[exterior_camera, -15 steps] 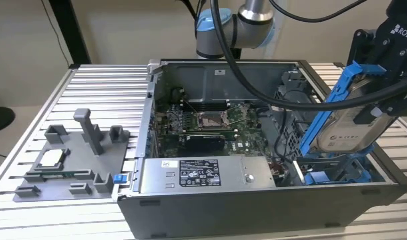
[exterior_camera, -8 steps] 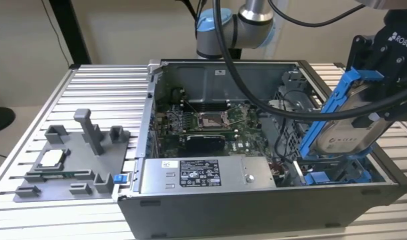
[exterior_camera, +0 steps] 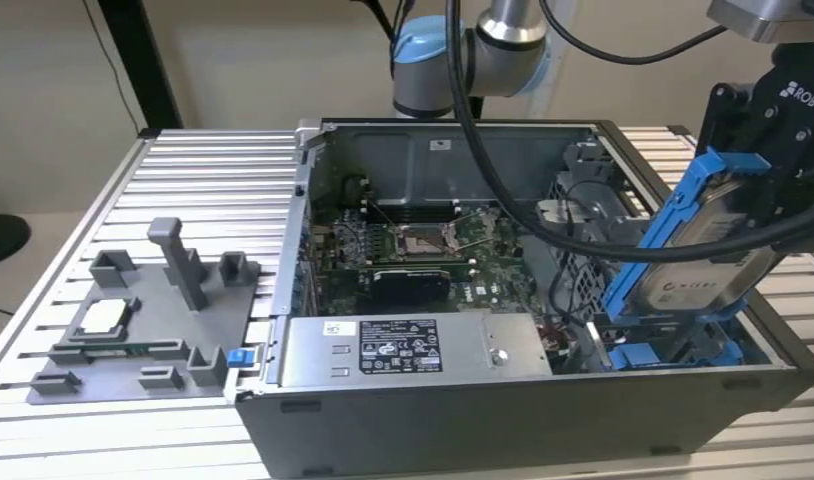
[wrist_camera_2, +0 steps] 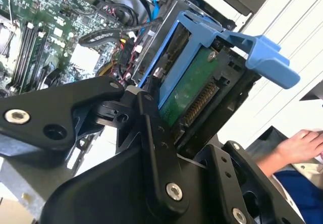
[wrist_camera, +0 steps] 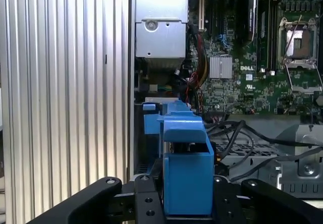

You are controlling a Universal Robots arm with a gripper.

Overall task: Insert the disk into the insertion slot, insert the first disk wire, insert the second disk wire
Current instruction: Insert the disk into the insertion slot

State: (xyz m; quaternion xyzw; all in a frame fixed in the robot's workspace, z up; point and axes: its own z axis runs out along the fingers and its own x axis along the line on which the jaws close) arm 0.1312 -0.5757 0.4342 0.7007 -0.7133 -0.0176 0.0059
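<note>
My gripper [exterior_camera: 751,190] is shut on the upper end of the disk [exterior_camera: 707,265], a silver drive with a white label in a bright blue frame [exterior_camera: 667,215]. The disk stands steeply tilted at the exterior view's right side of the open computer case [exterior_camera: 514,420]. Its lower end is above the insertion slot [exterior_camera: 661,348], the blue-trimmed drive bay. In the second wrist view the disk's green circuit board [wrist_camera_2: 194,90] shows between my black fingers [wrist_camera_2: 151,128]. In the first wrist view the blue frame [wrist_camera: 186,153] sits clamped in my gripper [wrist_camera: 187,204]. Loose black wires [wrist_camera: 237,133] lie beside the bay.
Inside the case are the motherboard [exterior_camera: 421,250] and a silver labelled power-supply box [exterior_camera: 380,350]. A grey fixture plate [exterior_camera: 140,320] with posts lies on the slatted aluminium table [exterior_camera: 207,170] at the exterior view's left. A person's hand [wrist_camera_2: 303,146] rests beyond the case.
</note>
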